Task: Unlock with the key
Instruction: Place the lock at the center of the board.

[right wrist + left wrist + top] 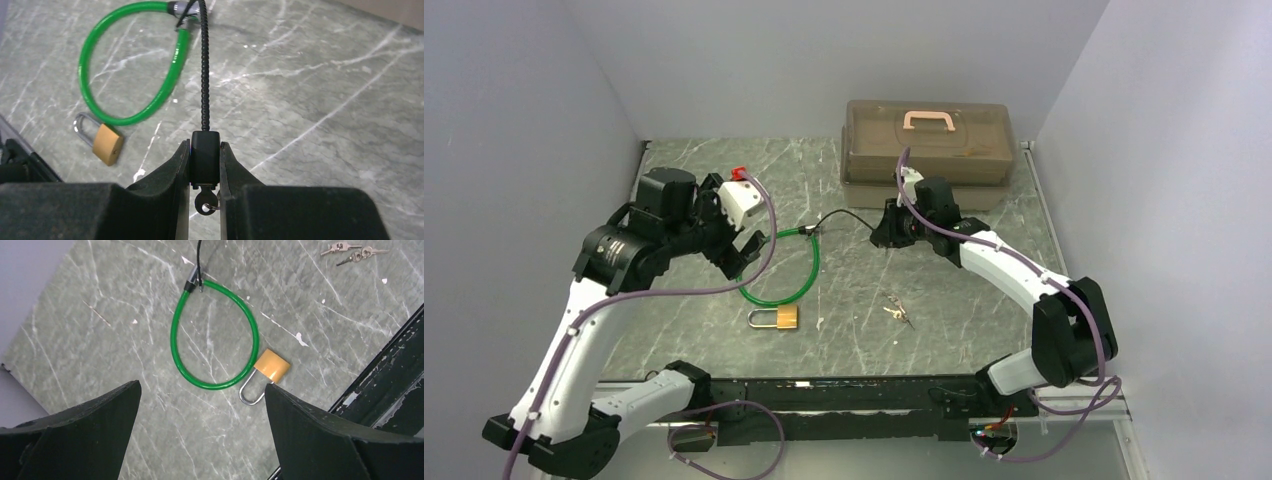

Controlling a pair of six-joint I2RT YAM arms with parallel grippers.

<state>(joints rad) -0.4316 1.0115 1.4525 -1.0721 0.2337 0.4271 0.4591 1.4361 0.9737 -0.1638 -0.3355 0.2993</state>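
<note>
The left gripper hangs above the green loop, jaws wide apart and holding nothing. The right gripper is clamped on a black block at the end of a black cable that runs to the loop. The keys lie loose on the table, at three o'clock from the padlock and six o'clock from the right gripper.

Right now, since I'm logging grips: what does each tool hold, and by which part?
Right tool pinches the black cable by its boxy end block; left tool is open, holding nothing.
</note>
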